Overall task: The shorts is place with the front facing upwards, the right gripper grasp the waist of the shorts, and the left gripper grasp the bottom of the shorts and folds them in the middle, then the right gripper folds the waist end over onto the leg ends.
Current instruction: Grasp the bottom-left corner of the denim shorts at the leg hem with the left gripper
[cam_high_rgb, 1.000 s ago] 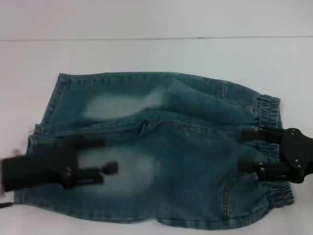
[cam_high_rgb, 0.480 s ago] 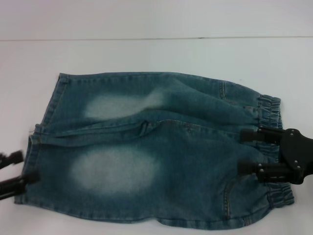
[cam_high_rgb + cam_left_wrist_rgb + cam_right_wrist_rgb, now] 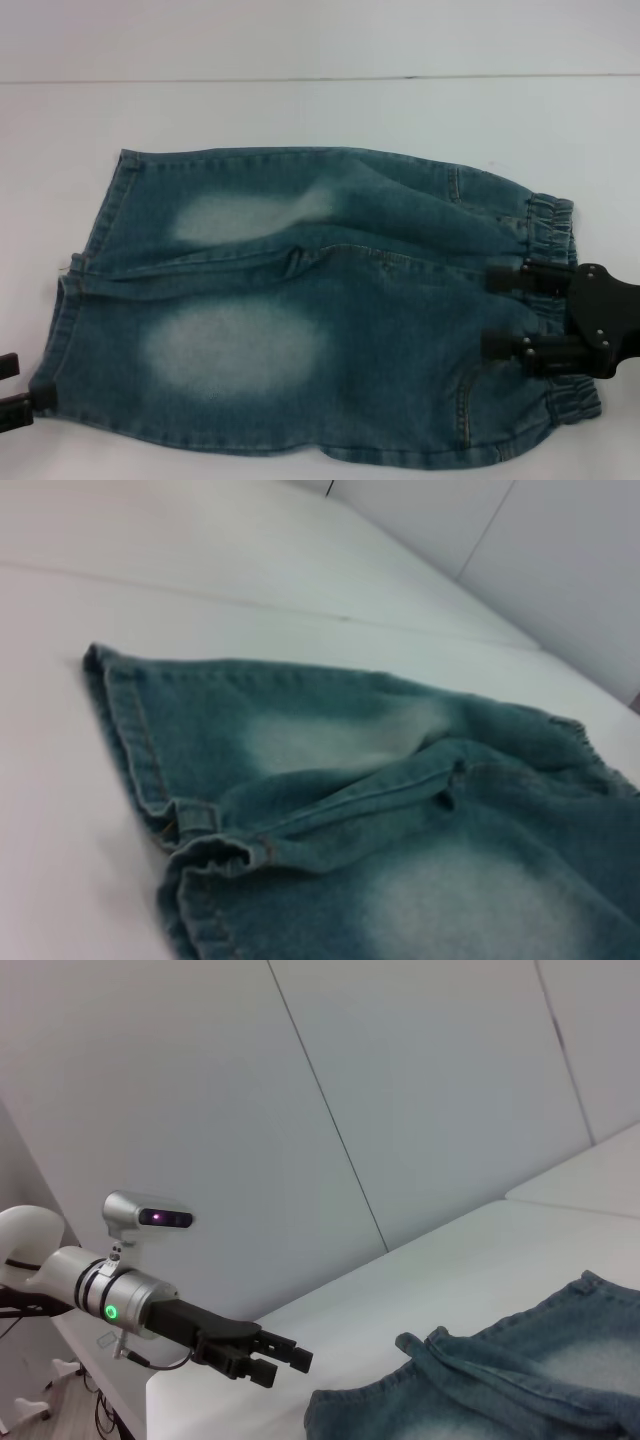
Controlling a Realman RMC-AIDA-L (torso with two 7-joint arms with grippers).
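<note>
- Since a second ago the left gripper point(image 3: 10, 389) has pulled back off the denim, from lying over the pale patch of the near leg to the left edge of the head view, where only its two fingertips show.
- Right gripper point(image 3: 500, 312) has shifted only slightly; the shorts point(image 3: 300, 300) lie as they did.
- No containers are in view; the shorts lie flat on the white table point(image 3: 320, 110), front up.
- Left gripper: fingers spread apart, holding nothing. The lower fingertip sits right at the corner of the near leg hem; whether it touches the cloth cannot be told.
- From the right wrist view the left gripper point(image 3: 285, 1357) hangs low over the table edge, just beside the hem, on its silver wrist.
- Bottom of the shorts point(image 3: 85, 275): the two hemmed leg openings lie beside the left gripper, one leg next to it and the other farther away. The left wrist view shows those hems point(image 3: 165, 810) close up, a small fold where the two legs meet.
- Right gripper: fingers wide apart, pointing toward the legs, holding nothing. It lies over the waist point(image 3: 560, 235), the puckered band passing under its black body and showing on both sides.
- Its fingertips reach past the band onto the flat denim; contact cannot be told.
</note>
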